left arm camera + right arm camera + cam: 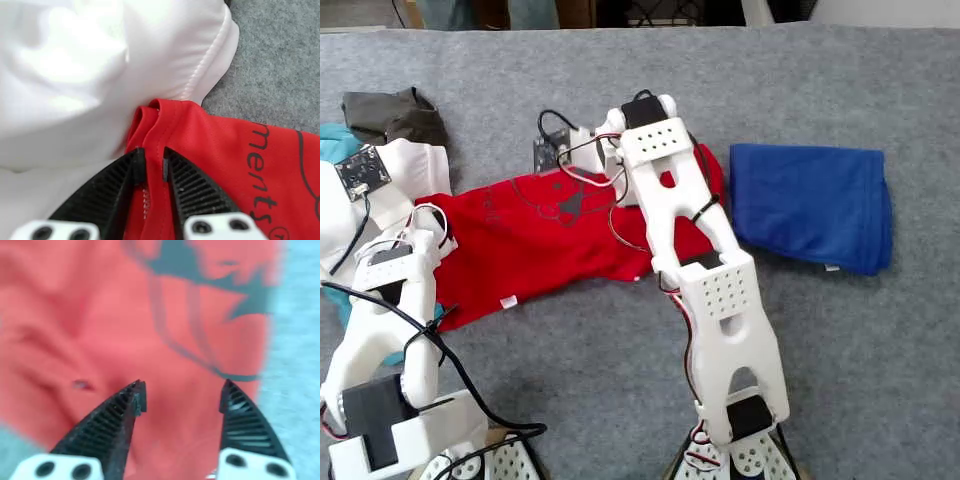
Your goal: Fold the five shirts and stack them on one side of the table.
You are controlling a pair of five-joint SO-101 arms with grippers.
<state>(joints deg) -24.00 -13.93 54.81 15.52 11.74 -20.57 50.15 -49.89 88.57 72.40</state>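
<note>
Arm (665, 195) across red shirt (535, 245), white shirt (418, 165) touching

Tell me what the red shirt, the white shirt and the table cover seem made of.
Red shirt: smooth knit with slight sheen, probably synthetic jersey; stitched hem shows. White shirt: similar glossy knit, soft folds with highlights. Table cover: grey felt or carpet-like cloth, matte and fuzzy.

Left jaws seemingly pinched, right apart
</note>
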